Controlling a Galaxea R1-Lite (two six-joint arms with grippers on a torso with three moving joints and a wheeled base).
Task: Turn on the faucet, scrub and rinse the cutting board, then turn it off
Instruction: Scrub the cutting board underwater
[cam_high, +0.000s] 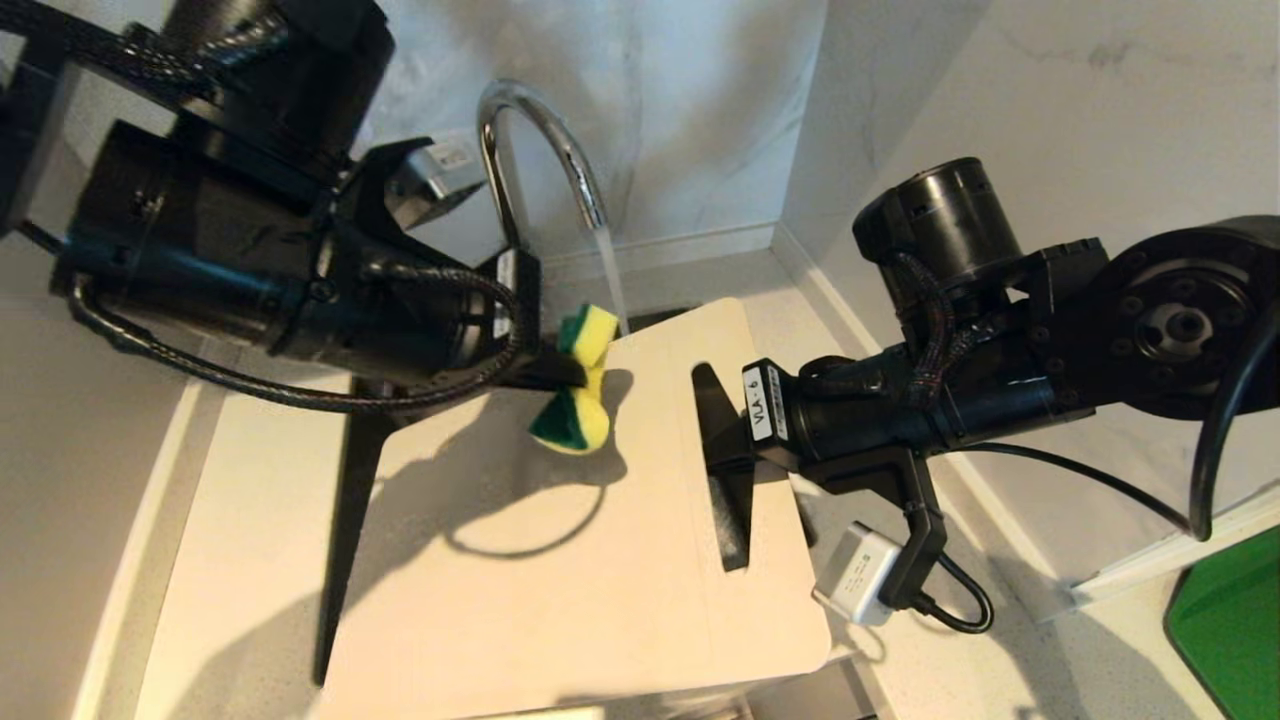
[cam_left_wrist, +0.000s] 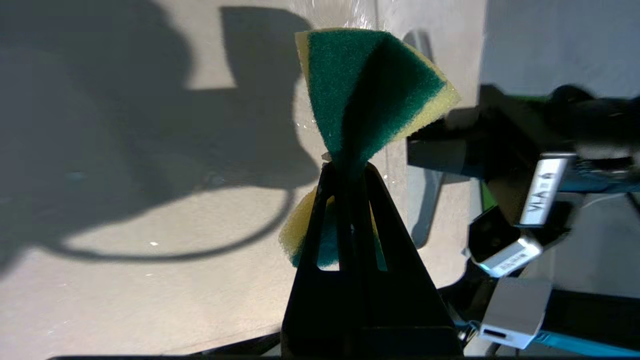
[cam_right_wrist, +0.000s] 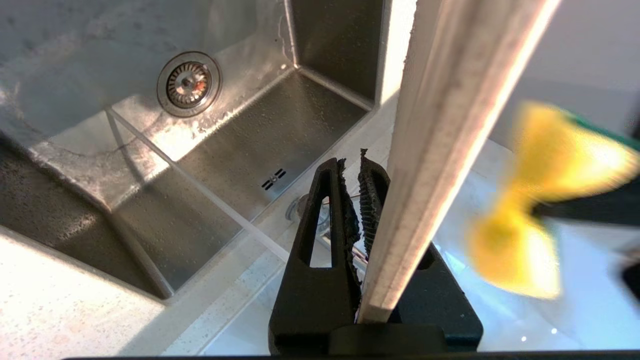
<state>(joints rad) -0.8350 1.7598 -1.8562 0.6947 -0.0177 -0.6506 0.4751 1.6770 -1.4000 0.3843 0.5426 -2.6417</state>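
**A:** Faucet (cam_high: 540, 140) running already, stream landing right at the far edge of the cutting board (cam_high: 560, 560). Board propped up over the sink (cam_right_wrist: 240, 150), tilted, slot handle toward the right side. Right hand (cam_high: 722, 440) clamped on the board's edge through that slot. In the right wrist view, board edge wedged between the fingers (cam_right_wrist: 350, 220). Left hand (cam_high: 570, 375) pinching a yellow-green sponge (cam_high: 578, 385) so hard it's folded into a bow-tie, hovering just over the board near the water. Can't tell if actually touching the surface yet.

**B:** So, scrub phase by the looks of it. Biggest worry?

**A:** Probably that grip on the board. Thin wet plastic, held only at one end by a narrow pinch. Pushing down with the sponge far from the grip could lever it round or let it slide out, then straight into the sink.

**B:** And the sponge?

**A:** Squeezed at the middle, so only the flared ends free to wipe. Easy to drag hard fingertips (cam_left_wrist: 345, 210) on the board instead of foam. Could also pop out once soaked and slippery.

**B:** Water?

**A:** Hitting a tilted flat surface near the edge, so likely splashing onto the tabletop (cam_high: 250, 480) and maybe the wrist camera hanging under the right arm. Two arms close together too, bump risk when scrubbing toward the slot.
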